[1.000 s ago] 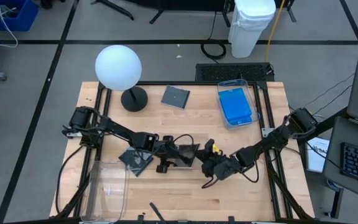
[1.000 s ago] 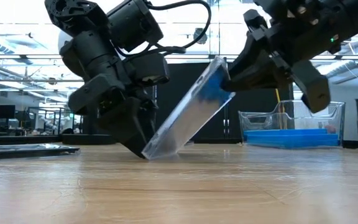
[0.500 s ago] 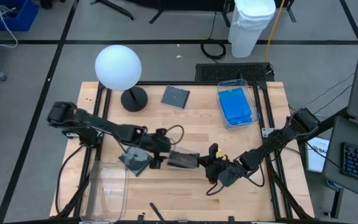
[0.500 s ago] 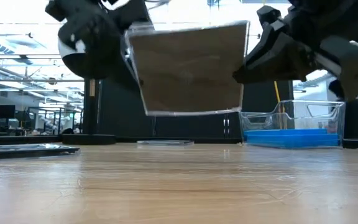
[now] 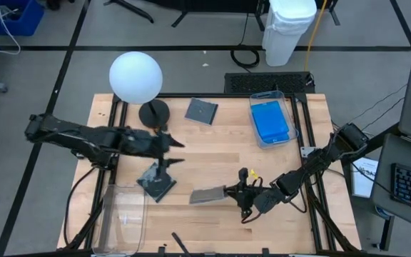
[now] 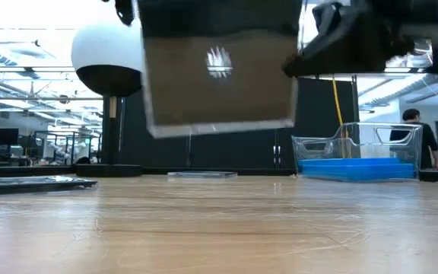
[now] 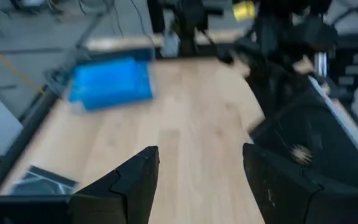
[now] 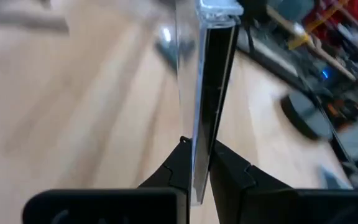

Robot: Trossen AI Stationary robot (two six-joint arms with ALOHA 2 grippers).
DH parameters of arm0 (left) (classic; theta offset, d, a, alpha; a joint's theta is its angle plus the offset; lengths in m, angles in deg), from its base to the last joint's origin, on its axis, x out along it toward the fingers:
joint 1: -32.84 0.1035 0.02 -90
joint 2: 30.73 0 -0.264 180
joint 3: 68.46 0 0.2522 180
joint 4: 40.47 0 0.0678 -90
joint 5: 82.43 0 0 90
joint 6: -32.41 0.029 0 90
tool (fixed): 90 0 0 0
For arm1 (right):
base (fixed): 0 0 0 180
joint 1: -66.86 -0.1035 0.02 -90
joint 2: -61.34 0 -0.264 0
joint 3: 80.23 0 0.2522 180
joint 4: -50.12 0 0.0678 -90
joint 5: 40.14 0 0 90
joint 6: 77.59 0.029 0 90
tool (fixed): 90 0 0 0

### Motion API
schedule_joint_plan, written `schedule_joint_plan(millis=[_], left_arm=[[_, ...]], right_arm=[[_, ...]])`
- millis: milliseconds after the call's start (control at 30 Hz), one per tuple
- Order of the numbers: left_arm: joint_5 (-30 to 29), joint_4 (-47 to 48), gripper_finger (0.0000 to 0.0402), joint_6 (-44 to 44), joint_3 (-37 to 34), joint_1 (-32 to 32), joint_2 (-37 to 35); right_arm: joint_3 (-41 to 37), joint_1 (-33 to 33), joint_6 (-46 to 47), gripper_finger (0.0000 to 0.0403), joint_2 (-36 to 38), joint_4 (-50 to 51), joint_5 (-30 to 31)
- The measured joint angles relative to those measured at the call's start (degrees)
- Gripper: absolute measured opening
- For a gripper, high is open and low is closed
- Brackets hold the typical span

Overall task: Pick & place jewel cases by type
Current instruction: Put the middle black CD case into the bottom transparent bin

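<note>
Held aloft, lower centre of high view: dark grey squarish plastic jewel case [image 5: 207, 195], pinched at one edge by right gripper [image 5: 235, 193]. Likely light, stiff, slick, crack-prone; edge grip suits. Clear plastic bin [image 5: 284, 114] upper right, holding bright blue rectangular cases [image 5: 271, 121]. Second clear bin [image 5: 111, 221] lower left, seemingly bare. Left gripper [image 5: 175, 152] spread, holding nothing, centre-left.

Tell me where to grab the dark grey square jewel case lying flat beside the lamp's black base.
Take the dark grey square jewel case across two opposite edges, coming straight down. It lies flat on the wooden table, turned askew, with bare wood all round, so turn the jaws to match. The open left gripper looks nearer; the right gripper holds another dark case.
</note>
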Motion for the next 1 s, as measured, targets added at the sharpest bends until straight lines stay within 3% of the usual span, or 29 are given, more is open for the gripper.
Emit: schedule_joint_plan(millis=[233,367,533,733,1000], left_arm=[[-1.67,0.38,0.0237,-0.25,-0.02,0.08,-7.27],[-1.73,0.72,0.0237,-0.60,-0.02,0.08,-8.44],[-1.72,2.15,0.0237,-0.60,-0.07,0.07,-8.34],[-1.73,3.79,0.0237,-0.59,-0.07,0.08,-8.34],[-1.64,4.62,0.0237,-1.31,-0.07,0.11,-8.45]], right_arm=[[0.03,4.17,-6.30,0.0026,-0.79,-19.96,-12.32],[2.47,6.72,-10.79,0.0026,-5.24,-30.39,-19.87],[16.82,9.07,-14.84,0.0026,-15.95,-23.17,-26.11],[38.05,11.00,-23.80,0.0026,-29.35,-8.35,-27.49],[55.23,13.54,-26.51,0.0026,-38.14,-5.28,-35.36]])
